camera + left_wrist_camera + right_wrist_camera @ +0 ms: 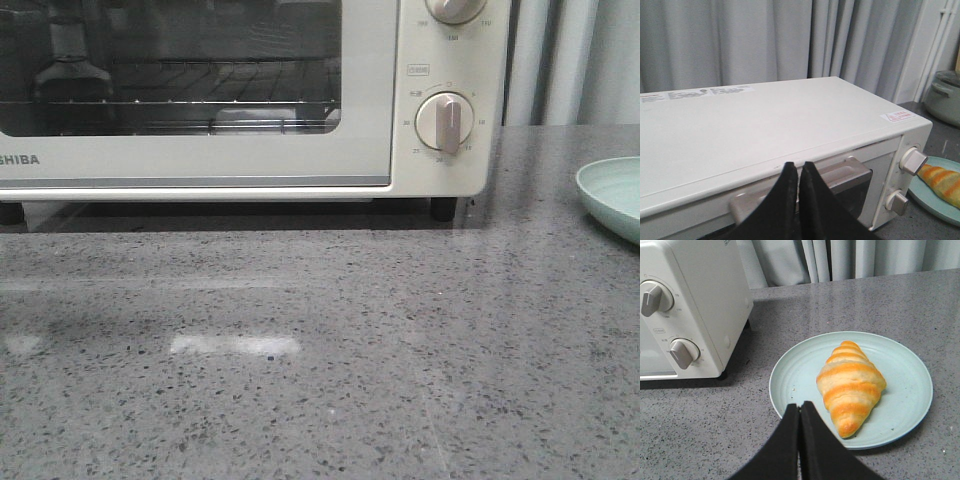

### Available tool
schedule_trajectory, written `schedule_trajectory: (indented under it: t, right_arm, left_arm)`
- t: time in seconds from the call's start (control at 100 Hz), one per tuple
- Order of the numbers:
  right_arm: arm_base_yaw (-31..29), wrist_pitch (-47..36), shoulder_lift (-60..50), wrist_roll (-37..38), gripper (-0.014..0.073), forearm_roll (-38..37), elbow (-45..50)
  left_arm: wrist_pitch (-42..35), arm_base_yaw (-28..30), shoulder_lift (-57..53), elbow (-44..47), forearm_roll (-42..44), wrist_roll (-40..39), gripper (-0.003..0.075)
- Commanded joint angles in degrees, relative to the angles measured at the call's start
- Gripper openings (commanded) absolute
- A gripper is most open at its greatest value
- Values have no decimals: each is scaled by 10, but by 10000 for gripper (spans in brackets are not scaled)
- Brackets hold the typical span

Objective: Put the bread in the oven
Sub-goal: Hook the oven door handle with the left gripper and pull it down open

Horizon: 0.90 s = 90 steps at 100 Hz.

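Oven [250, 150] door is shut, so the glass front blocks any way in to the rack. The grey worktop [320, 350] in front of it is wide open from 9 to 3 o'clock in the front view. Over at 3 o'clock the pale green plate [612, 195] sits near the oven's dial side, with a strip of bare worktop between them.

A grey speckled countertop [320, 350] carries the oven [250, 100] and a pale green plate [795, 375].
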Motion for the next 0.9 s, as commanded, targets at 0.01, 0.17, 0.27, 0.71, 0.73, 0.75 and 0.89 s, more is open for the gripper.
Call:
schedule_trajectory:
  t: [0.01,0.17,0.27,0.71,0.73,0.75,0.89]
  right_arm:
    - [1,-41,14,-8,-76,7,-20]
    - [1,-41,14,-8,-76,7,-20]
    - [1,-41,14,-8,-76,7,-20]
    - [1,-42,14,-8,-76,7,-20]
    - [1,-42,14,-8,-76,7,-20]
    - [1,-42,14,-8,-76,7,-20]
    - [1,-42,14,-8,-76,7,-20]
  left_arm:
    - [-74,-38,33,-28,-15,12,-21]
    - [-177,-99,77,-28,-10,12,-21]
    - [-199,-122,99,-28,-9,12,-21]
    - [-187,-127,141,-28,-21,7,-21]
    - [-184,-127,141,-28,-26,7,-21]
    - [-181,-127,141,-28,-29,7,-21]
    - [-149,-127,141,-28,-33,7,-21]
